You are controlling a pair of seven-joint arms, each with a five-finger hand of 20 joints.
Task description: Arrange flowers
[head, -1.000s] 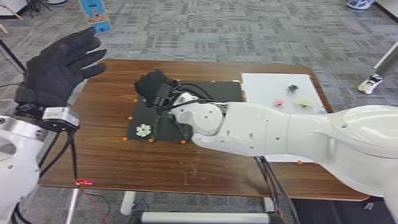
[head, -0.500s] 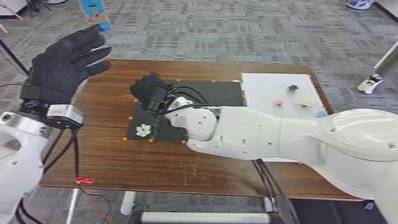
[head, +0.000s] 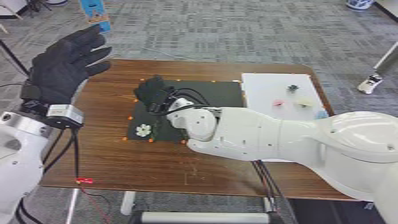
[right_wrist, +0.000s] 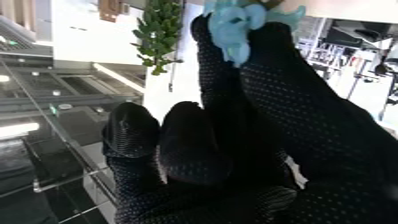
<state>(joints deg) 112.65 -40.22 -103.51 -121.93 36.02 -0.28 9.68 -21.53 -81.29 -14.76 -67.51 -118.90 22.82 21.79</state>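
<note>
Black-gloved right hand [head: 151, 92], by the dark rectangular mat's [head: 222, 95] far left corner, pinches a pale-blue ruffled flower [right_wrist: 234, 31]; a white-petalled flower [head: 143, 130] rests on the mat. Black-gloved left hand [head: 67, 67]: fingers spread.

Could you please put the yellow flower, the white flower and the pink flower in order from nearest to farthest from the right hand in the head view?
From the right hand:
1. White flower, on the black mat.
2. Pink flower, to the right, on the white sheet.
3. Yellow flower, farther right on that sheet.
</note>
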